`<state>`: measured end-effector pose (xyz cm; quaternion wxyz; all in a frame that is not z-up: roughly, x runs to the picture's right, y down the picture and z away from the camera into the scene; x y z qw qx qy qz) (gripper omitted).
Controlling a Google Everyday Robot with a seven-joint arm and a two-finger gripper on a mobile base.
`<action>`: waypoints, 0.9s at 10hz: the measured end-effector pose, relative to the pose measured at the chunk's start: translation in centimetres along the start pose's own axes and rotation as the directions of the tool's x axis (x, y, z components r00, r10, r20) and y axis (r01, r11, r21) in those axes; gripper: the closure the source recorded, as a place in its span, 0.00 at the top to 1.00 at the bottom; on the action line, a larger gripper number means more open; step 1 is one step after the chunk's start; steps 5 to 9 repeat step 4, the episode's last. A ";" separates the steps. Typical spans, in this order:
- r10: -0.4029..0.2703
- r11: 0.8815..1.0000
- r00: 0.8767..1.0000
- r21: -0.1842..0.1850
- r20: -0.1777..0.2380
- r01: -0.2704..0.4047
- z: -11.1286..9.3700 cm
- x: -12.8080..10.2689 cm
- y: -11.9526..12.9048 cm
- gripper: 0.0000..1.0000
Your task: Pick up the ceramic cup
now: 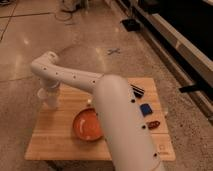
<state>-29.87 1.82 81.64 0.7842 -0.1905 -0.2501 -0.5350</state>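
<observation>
The white ceramic cup (42, 94) is near the middle of the wooden table (55, 142), just behind the orange bowl, partly hidden by the arm. My gripper (51, 100) hangs down from the white arm's wrist (46, 67), over the table's left edge, well to the left of the cup and not touching it. I cannot tell whether the cup rests on the table or is lifted. The orange bowl (89, 125) sits in the middle of the table, to the right of the gripper.
The thick white arm (122, 125) crosses the table and hides its centre. A dark striped object (137, 91), a blue object (145, 109) and a reddish-brown object (154, 124) lie on the right side. Bare floor surrounds the table; dark shelving runs along the right.
</observation>
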 end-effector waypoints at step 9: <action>-0.033 0.998 0.999 0.045 0.004 0.032 -4.5 -0.4 0.4 0.00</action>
